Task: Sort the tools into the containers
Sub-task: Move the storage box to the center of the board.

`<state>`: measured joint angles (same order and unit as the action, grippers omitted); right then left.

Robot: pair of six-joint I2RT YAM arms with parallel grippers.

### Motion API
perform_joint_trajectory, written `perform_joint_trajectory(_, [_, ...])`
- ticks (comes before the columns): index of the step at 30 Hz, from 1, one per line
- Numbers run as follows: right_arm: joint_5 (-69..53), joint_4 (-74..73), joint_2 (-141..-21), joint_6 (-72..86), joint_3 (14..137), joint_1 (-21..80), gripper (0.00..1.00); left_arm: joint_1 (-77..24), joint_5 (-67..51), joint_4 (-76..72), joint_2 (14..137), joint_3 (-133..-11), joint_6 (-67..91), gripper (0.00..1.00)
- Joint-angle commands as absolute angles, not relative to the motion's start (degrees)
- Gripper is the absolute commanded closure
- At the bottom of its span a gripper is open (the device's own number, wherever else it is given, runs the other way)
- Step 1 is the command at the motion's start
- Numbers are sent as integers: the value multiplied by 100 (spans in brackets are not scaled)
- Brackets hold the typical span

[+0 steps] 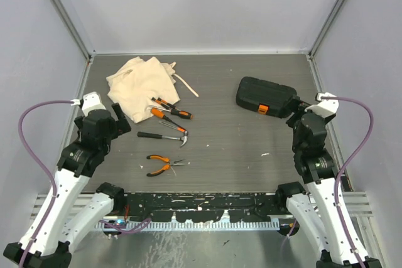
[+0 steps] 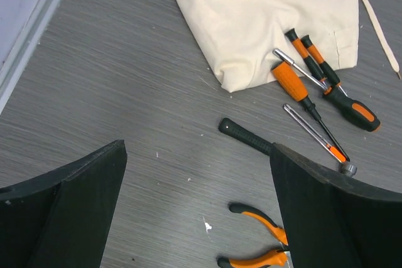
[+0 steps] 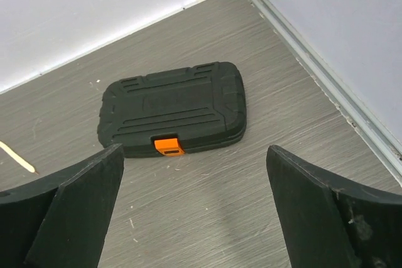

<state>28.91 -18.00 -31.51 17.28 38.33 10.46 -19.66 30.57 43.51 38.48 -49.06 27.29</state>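
- While every tool lies loose on the table (image 1: 239,149), sorting looks unstarted from above; the left pincer (image 1: 120,119), wide and empty, hangs just left of the hammer (image 1: 164,136), screwdrivers (image 1: 171,111) and pliers (image 1: 164,165).
- Left wrist: the hammer's handle lies ahead between the fingers (image 2: 81,192), the bag (image 2: 270,10) beyond; next, I judge, a descent onto one tool.
- Right wrist: the right pincer (image 3: 195,152), wide and empty, faces the shut case (image 3: 173,108), apart from it.
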Motion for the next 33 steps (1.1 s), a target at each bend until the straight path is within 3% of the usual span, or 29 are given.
perform_joint_trajectory(1, [2046, -2014, -3448, 1971, 4467, 690, 1, -1793, 2599, 4198, 4137, -5255, 2552, 3])
perform_joint_trajectory(15, [1351, -2612, -4415, 2369, 5230, 231, 0, -1587, 2256, 4043, 4758, -5637, 2414, 2])
perform_joint_trajectory(23, [1027, -3297, -6019, 2313, 6095, 203, 0, -1563, 1535, 4025, 5168, -5682, 2320, 2])
perform_joint_trajectory(33, [1153, -2657, -7702, 2082, 6543, -75, 0, -1550, 1127, 3936, 5445, -5795, 2263, 2])
